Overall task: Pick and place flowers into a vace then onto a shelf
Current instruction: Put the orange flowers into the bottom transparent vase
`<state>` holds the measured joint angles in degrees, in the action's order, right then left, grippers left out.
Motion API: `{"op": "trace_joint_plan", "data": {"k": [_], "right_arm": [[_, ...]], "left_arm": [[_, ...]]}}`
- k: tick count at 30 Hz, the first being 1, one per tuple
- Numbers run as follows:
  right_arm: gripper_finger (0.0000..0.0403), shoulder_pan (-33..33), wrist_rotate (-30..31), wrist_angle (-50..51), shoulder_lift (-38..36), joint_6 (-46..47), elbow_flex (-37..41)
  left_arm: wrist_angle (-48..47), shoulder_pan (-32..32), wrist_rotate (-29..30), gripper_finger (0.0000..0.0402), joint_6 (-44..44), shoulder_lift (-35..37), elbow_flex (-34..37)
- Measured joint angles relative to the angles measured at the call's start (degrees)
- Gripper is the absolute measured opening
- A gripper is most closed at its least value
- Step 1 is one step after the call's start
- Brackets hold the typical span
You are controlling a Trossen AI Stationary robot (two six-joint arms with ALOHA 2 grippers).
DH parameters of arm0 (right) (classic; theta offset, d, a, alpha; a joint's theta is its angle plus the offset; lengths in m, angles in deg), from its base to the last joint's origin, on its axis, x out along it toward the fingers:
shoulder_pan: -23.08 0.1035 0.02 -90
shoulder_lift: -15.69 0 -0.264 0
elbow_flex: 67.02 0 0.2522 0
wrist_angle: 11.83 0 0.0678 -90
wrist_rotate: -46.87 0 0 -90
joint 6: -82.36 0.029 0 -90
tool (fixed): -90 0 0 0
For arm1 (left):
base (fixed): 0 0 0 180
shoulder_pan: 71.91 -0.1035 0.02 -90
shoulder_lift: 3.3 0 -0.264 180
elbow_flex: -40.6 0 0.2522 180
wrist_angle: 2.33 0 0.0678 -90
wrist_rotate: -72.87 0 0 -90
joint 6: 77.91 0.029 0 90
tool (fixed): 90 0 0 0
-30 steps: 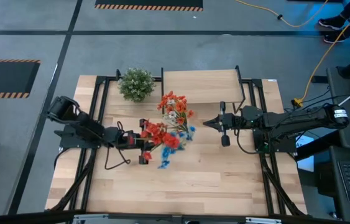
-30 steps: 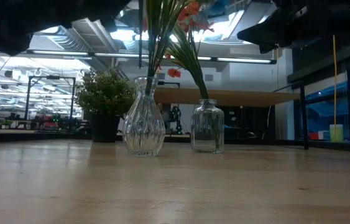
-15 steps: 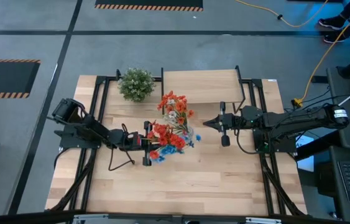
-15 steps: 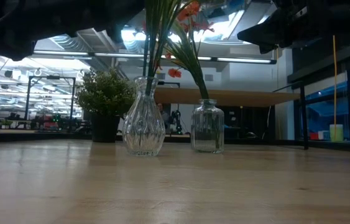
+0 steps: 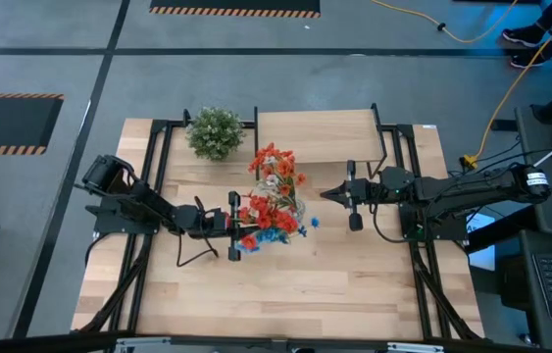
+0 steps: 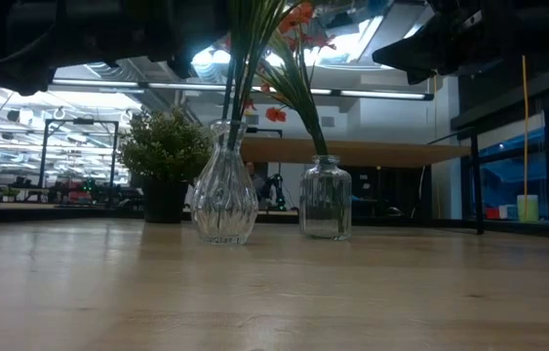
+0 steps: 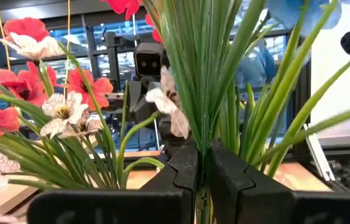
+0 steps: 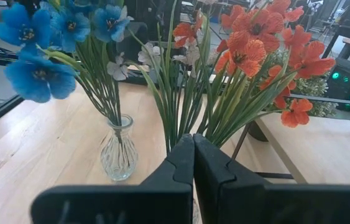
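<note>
Left gripper (image 5: 228,224) is clamping green stems of blue and red-orange flower bunch (image 5: 268,218), lowering them into ribbed clear glass vase (image 6: 224,198) at table centre. Right gripper (image 5: 339,195) is waiting at right, fingers together, empty. Risk: stems catching narrow neck, tipping vase.

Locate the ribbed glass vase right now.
In the low view the ribbed glass vase stands mid-table, left of the smaller glass jar and right of the potted plant.

Two dark, jointed arms trailing black cables; the right arm (image 5: 472,196) wears a white label.
</note>
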<state>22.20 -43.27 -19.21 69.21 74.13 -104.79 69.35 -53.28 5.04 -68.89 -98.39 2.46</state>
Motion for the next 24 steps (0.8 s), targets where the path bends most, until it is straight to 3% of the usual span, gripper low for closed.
{"op": "trace_joint_plan", "data": {"k": [24], "right_arm": [[0.0004, -0.02, 0.00, 0.33, 0.00, 0.02, 0.00]], "left_arm": [[4.40, -1.26, 2.82, 0.0020, -2.31, -9.36, -0.22]]}}
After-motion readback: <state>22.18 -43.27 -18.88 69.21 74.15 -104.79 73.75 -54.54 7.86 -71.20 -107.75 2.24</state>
